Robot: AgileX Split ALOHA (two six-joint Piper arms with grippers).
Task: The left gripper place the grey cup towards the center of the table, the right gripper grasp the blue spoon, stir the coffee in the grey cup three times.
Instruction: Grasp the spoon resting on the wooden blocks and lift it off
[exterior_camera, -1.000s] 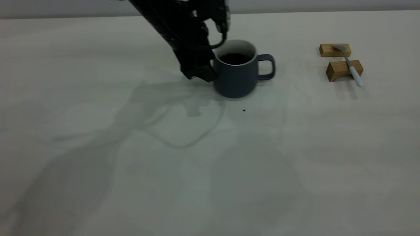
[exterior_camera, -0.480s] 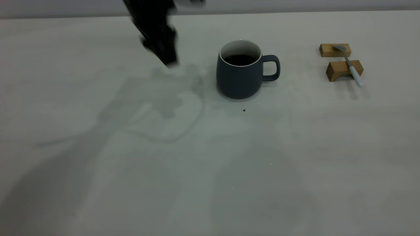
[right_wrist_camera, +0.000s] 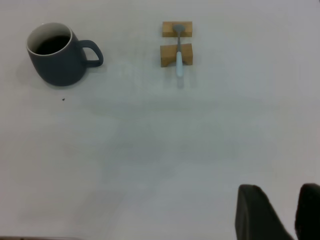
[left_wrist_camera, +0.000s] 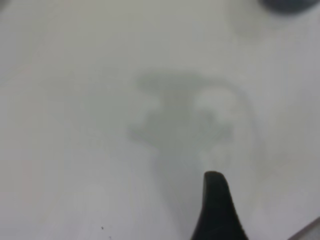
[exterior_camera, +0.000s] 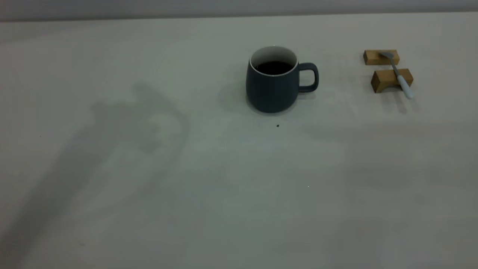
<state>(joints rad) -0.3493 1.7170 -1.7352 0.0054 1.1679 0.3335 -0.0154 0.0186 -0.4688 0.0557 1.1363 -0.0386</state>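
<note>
The grey cup (exterior_camera: 272, 89) stands upright on the table (exterior_camera: 224, 186), handle to the right, with dark coffee (exterior_camera: 273, 67) inside. Nothing touches it. The blue spoon (exterior_camera: 399, 76) lies across two wooden blocks at the far right, and the right wrist view also shows the spoon (right_wrist_camera: 178, 60) and the cup (right_wrist_camera: 57, 62). Neither arm appears in the exterior view. My left gripper (left_wrist_camera: 272, 197) hangs over bare table, open, with one black finger (left_wrist_camera: 216, 200) showing; the cup's edge (left_wrist_camera: 285, 4) is far off. My right gripper (right_wrist_camera: 282, 200) is far from the spoon, its tips a narrow gap apart, holding nothing.
Two tan wooden blocks (exterior_camera: 381, 57) (exterior_camera: 390, 80) carry the spoon. A tiny dark speck (exterior_camera: 278, 126) lies in front of the cup. An arm's shadow (exterior_camera: 123, 123) falls on the table's left side.
The left arm moved away from the cup, drew back to the left and left the exterior view. The cup settled slightly to the right and stands alone.
</note>
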